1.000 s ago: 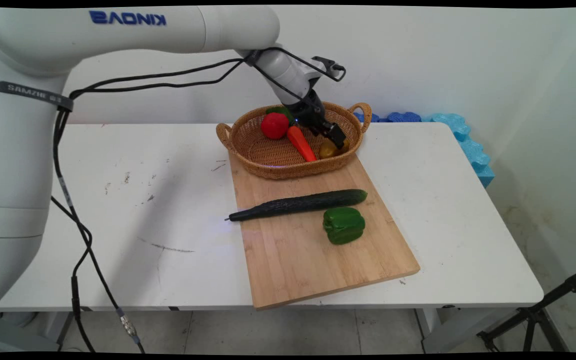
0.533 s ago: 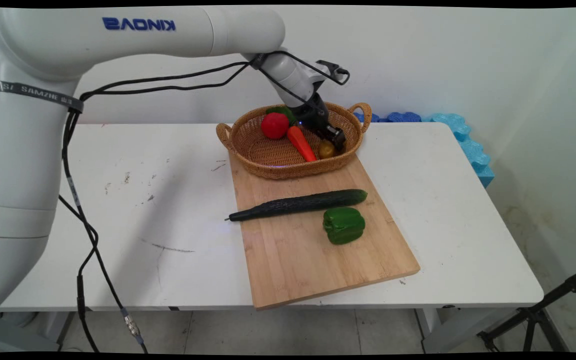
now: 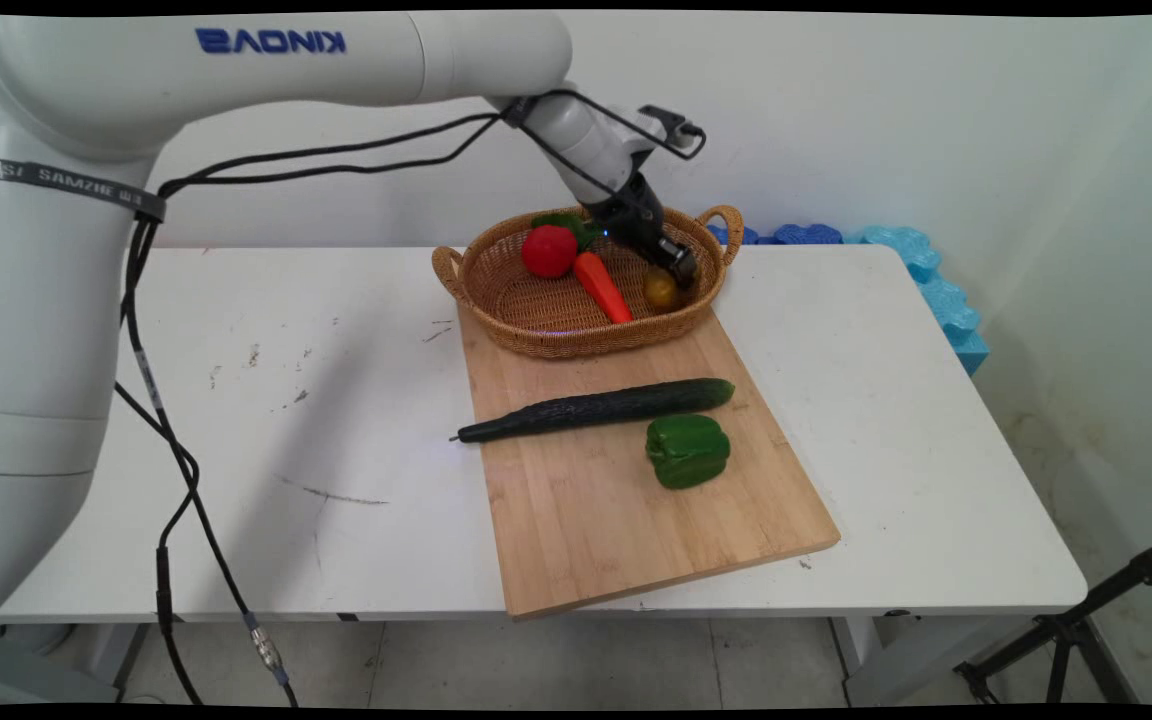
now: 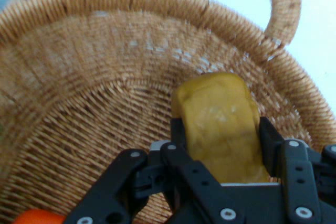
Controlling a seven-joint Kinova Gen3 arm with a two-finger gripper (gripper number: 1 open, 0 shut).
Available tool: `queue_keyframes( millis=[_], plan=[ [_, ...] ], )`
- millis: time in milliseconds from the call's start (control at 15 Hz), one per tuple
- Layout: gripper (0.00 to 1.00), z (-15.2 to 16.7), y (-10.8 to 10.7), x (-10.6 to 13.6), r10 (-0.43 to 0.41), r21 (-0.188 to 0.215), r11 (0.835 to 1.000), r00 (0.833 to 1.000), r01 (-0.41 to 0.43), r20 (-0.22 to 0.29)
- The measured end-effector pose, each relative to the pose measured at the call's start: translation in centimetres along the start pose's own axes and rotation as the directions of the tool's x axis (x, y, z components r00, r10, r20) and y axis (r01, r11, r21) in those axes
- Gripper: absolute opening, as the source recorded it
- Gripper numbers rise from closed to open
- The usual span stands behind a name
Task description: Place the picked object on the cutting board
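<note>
Reaching into the wicker basket [image 3: 536, 335], our gripper [image 4: 220, 145] has its jaws clamped on a yellow-brown potato [image 4: 220, 124], one finger [image 4: 270, 142] pressed to each side. We see the potato inside the basket's right end, near the handle, with the carrot [image 3: 603, 287] just left of it and the tomato [image 3: 549, 251] beyond that.

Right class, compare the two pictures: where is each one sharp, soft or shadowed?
Main view: evenly lit and sharp; the cucumber and green pepper cast only faint shadows on the board. Hand view: the claw around the yellow vegetable is fairly crisp, the basket weave soft.
</note>
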Motion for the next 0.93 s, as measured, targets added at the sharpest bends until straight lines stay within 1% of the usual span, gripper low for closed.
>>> queue_keyframes(
  millis=[133, 333, 533, 733, 933],
  plan=[
    [0.00, -1.6, 0.1, 0.6, 0.021, 0.009, 1.000, 1.000, -0.021, -0.022],
    [0.00, -5.6, 0.6, 1.3, 0.060, 0.017, 0.998, 0.996, -0.059, -0.059],
    [0.00, -10.4, 2.0, 1.4, 0.109, 0.006, 0.994, 0.990, -0.109, -0.090],
    [0.00, -15.8, 3.3, 0.1, 0.152, -0.017, 0.988, 0.982, -0.155, -0.116],
    [0.00, -20.4, 4.5, -1.8, 0.190, -0.050, 0.979, 0.973, -0.199, -0.133]
  ],
)
